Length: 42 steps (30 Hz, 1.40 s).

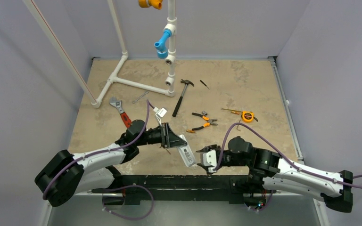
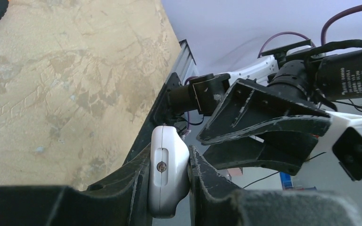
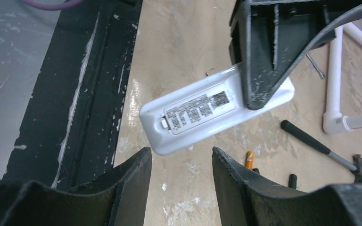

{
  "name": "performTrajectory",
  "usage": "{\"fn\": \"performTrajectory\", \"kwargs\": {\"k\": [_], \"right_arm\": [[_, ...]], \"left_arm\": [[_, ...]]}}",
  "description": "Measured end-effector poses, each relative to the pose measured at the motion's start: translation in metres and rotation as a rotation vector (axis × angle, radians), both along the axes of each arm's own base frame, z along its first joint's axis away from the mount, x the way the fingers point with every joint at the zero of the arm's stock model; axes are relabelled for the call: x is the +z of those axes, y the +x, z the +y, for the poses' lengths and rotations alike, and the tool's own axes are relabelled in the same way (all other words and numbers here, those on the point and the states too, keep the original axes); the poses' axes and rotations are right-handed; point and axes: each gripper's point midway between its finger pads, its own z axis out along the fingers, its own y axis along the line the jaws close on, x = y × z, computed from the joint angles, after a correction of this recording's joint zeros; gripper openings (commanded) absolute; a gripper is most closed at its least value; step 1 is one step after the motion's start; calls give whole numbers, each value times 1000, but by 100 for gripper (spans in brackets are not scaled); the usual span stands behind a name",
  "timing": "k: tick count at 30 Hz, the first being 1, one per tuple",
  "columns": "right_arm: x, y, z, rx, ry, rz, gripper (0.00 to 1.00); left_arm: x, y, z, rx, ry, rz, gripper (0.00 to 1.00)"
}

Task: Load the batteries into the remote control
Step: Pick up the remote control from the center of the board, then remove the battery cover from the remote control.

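Remote control point(image 3: 193, 123) tight between left jaws; right jaws apart nearby.

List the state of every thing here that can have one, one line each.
left gripper, shut on the remote control
remote control, clamped at one end, labelled back cover on
right gripper, jaws apart, nothing between them, just short of the remote's free end
hammer, lying flat on the table
wrench, lying flat; jaw setting too small to tell
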Motion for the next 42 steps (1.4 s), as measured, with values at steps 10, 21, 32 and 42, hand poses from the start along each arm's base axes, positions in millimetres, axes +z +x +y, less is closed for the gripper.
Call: {"fn": "performTrajectory", "kwargs": {"k": [10,21,32,42], "right_arm": [[1,-12,6,115,-6,-75,42],[-2,-11,17,166,-20,-135,39],[6,-7,23,163,7,-169,33],[-1,-5,26,163,-20,-176,33]], "left_arm": [[11,-1,-2,-11,-41,-10,0],[12,-2,-1,-4,-55,14,0],[12,-2,-1,-4,-56,20,0],[11,-2,-1,-3,-53,23,0]]}}
